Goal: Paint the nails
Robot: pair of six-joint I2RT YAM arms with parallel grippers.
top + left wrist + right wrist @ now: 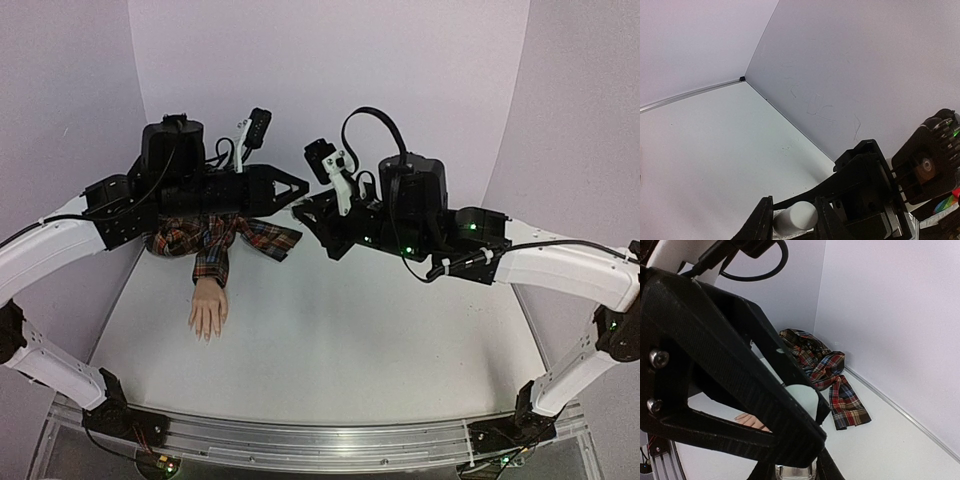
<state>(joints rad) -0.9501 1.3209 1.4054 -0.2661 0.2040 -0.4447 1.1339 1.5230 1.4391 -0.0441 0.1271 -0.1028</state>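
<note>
One flesh-coloured mannequin hand (208,308) lies on the left part of the single white table (400,350), its five fingers pointing toward the near edge. The nails (205,334) at their tips are too small to make out. One red-and-dark plaid fabric sleeve (215,240) runs from its wrist back toward the wall, partly beneath the left arm. Further right, above mid-table and well apart from the hand, two black grippers meet tip to tip. The left gripper (794,221) is narrowly parted, its two fingers clamped on one white cylindrical cap (799,214). The right gripper (795,473) is closed on one small clear bottle (796,470).
</note>
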